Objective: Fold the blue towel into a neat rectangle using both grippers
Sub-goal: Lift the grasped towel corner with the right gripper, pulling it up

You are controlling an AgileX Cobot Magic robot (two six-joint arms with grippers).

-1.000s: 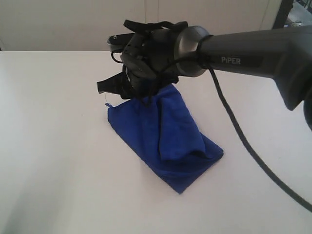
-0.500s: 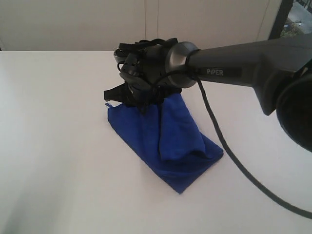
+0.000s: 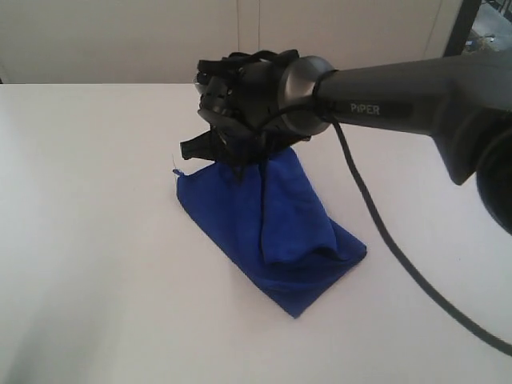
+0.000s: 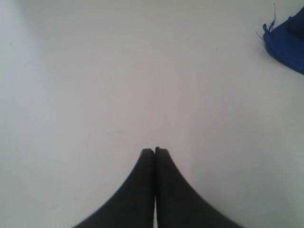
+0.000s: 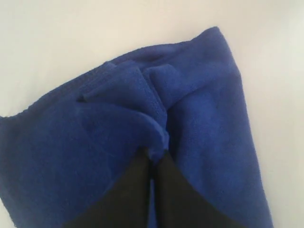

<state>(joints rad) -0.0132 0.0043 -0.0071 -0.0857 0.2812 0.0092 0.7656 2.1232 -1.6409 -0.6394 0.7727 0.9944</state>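
White tabletop [image 3: 96, 240], smooth and bare, fills the scene, with a pale cream wall [image 3: 120, 40] behind it. Near the middle, the right gripper [image 5: 153, 159], a black two-fingered claw on a dark grey arm [image 3: 400, 96], has its narrow fingers clenched together on a raised ridge of a deep royal-blue microfibre towel [image 3: 272, 232], at the end farthest from the exterior camera. Outward from that pinch, the towel lies on the table in a skewed, rough rectangle. It is partly doubled, with one long flap rolled loosely over the layer beneath and its edges not lined up. A loose thread [image 4: 271, 19] trails from one far corner. The left gripper [image 4: 155, 151] hangs over bare table, fingers pressed shut on nothing, the towel's corner off to one side.

The pinch looks shallow and may catch only the top layer, so a pull could slip free. On so smooth a surface the whole bundle might instead slide askew, and the loose flap could bunch.
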